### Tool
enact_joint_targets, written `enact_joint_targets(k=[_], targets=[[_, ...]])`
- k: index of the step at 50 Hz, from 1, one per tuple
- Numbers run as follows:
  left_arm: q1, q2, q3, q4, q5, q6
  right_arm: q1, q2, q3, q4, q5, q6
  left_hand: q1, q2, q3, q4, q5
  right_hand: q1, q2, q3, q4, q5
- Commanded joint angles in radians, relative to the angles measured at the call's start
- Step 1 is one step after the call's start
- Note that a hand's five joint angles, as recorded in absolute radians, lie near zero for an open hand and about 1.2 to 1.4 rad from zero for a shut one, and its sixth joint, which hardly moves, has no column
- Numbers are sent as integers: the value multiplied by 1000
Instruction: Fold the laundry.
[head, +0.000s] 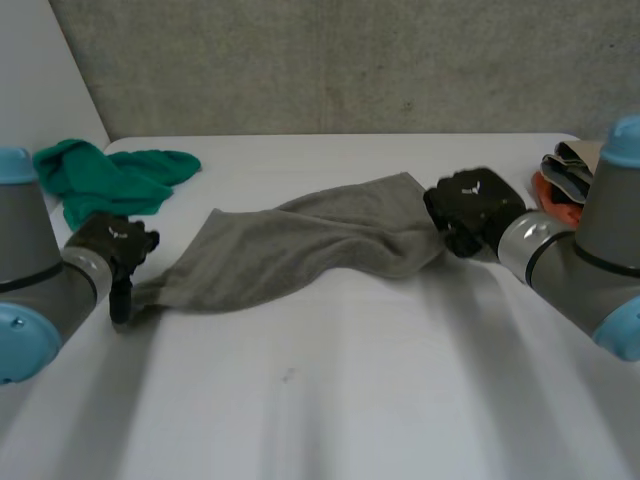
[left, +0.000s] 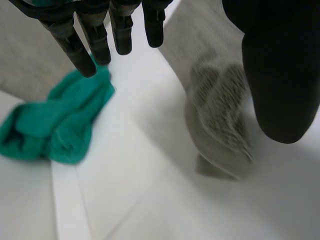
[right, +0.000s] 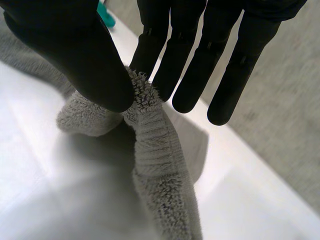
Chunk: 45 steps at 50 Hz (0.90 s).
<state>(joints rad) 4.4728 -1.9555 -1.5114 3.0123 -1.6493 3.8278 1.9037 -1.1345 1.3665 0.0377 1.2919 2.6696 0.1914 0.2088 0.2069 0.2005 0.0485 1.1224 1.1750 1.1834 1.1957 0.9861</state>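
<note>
A green cloth lies bunched at the far left of the white table, just behind the left hand. That hand is loose, its fingers straight and away from the thumb, with a corner of the grey towel lying beside the thumb. The towel stretches across the middle to the right hand, which pinches its other end between thumb and fingers. A heap of orange and dark things sits behind that arm.

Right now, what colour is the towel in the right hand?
The towel is grey; best in head view.
</note>
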Motion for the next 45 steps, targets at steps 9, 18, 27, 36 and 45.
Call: enact_joint_targets(k=[9,18,27,36,45], targets=[[-64,-167,482,-13,66,-180,83,-155,-167,-45,-5,-7,-17,-34,-32,-26,-48,274,221,213,201,236],[-135,-460,827,-160,377,-270,115,-266,-213,-156,-120,6,-17,-34,-32,-26,-48,274,221,213,201,236],[-201,-615,977,-309,494,-266,107,-254,-274,-187,-126,43,111,94,96,102,80,274,221,213,201,236],[-231,-628,1091,-297,407,-350,71,-177,-356,-185,-76,66,1205,1187,1189,1196,1173,274,221,213,201,236],[-225,-518,1226,-86,101,-468,51,-117,-463,-194,21,50,1205,1187,1189,1196,1173,274,221,213,201,236]])
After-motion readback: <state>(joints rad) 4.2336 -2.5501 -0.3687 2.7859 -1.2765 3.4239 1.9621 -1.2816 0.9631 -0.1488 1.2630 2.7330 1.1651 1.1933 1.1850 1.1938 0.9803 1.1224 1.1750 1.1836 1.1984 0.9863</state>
